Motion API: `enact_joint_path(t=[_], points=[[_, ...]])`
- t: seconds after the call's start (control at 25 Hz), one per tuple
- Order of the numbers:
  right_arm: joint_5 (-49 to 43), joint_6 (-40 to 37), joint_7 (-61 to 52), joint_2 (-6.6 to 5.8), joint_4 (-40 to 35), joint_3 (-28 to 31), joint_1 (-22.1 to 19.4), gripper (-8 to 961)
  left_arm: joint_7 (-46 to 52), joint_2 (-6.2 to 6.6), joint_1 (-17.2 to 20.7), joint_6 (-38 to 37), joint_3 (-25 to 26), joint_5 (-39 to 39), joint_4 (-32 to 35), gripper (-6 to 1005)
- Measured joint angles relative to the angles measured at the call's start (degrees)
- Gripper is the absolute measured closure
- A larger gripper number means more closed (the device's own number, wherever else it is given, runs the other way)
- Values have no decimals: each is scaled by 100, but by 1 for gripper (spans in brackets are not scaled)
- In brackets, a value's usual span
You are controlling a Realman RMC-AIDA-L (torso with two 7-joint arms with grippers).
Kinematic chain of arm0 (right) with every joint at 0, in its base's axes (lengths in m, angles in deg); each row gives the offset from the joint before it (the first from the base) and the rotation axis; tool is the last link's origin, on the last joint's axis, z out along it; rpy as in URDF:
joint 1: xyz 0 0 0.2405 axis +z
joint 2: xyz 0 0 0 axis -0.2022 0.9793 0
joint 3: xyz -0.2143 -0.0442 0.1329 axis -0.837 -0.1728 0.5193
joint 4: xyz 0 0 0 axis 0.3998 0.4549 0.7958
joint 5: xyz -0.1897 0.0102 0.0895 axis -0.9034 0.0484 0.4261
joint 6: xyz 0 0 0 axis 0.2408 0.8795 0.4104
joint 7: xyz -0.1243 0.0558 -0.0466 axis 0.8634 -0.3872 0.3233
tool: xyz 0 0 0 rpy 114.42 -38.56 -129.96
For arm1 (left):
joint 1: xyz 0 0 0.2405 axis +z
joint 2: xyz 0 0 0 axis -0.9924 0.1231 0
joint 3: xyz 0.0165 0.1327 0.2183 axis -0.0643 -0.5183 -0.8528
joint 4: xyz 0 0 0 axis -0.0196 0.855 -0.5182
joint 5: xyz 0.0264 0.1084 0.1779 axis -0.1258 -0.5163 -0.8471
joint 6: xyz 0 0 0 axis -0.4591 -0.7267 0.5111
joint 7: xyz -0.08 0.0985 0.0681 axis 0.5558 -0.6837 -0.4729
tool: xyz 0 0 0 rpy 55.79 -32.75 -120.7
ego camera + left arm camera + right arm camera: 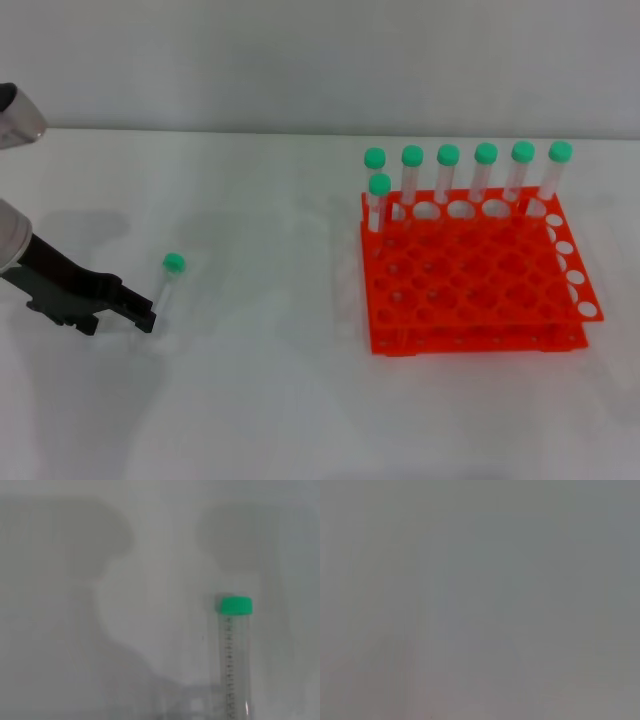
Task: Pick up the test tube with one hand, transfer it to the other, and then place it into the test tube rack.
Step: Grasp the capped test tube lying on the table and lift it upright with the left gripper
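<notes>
The test tube (167, 283), clear with a green cap (174, 263), lies on the white table at the left. It also shows in the left wrist view (235, 650), cap pointing away from the camera. My left gripper (143, 315) is low over the table at the tube's bottom end, touching or nearly touching it. The orange test tube rack (470, 285) stands at the right and holds several green-capped tubes (448, 170) along its back rows. My right gripper is out of view; its wrist view shows only a blank grey surface.
The white table (270, 380) spreads between the lying tube and the rack. A pale wall (300, 60) rises behind the table's far edge. Part of the left arm's silver body (15, 115) shows at the far left.
</notes>
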Motion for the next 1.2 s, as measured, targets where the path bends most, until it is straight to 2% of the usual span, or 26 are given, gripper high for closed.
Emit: enact_joint_path(t=[0.28, 0.48, 1.0, 1.2], points=[[-3, -68, -8, 7, 74, 0, 13, 117, 82, 77, -79, 198, 0, -126, 278, 193], [-3, -81, -29, 9, 95, -9, 39, 118, 218, 66, -177, 343, 0, -382, 383, 386], [-2, -77, -82, 9, 90, -9, 63, 121, 565, 6, -338, 755, 0, -716, 857, 506], [-2, -58, -82, 9, 82, -9, 78, 122, 722, -65, -403, 962, 0, -945, 915, 567]])
